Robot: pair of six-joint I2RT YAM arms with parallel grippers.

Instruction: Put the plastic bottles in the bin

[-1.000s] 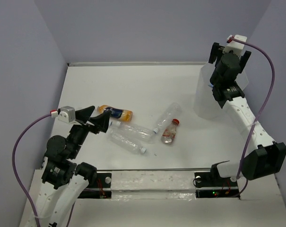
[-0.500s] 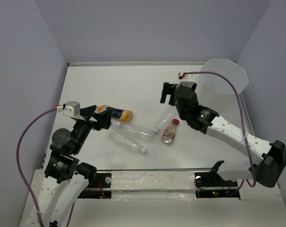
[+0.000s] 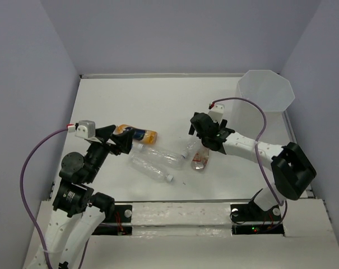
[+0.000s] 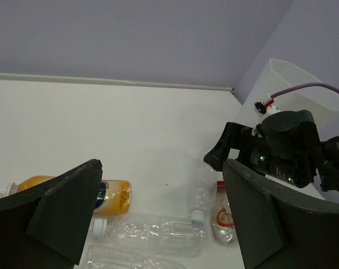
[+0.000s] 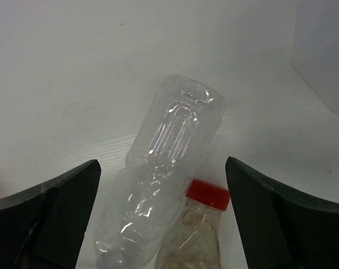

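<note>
Right tool (image 3: 196,128) sits low over the middle of the table (image 3: 158,101), fingers spread wide and gripping nothing, and its wrist view shows a clear bottle (image 5: 169,168) lying between them with the red-capped bottle (image 5: 200,224) pressed against its side. Over on the other side, the left tool (image 3: 116,140) hovers just beside the orange bottle (image 3: 137,134), also released and empty. Two more clear bottles (image 3: 155,159) lie side by side between the arms. That makes five bottles on the table, none lifted. The bin (image 3: 250,117) stands at the far right, well apart from them; what it holds cannot be told. Judging by that, most of the job remains, with the clear bottle looking like the next pick.
</note>
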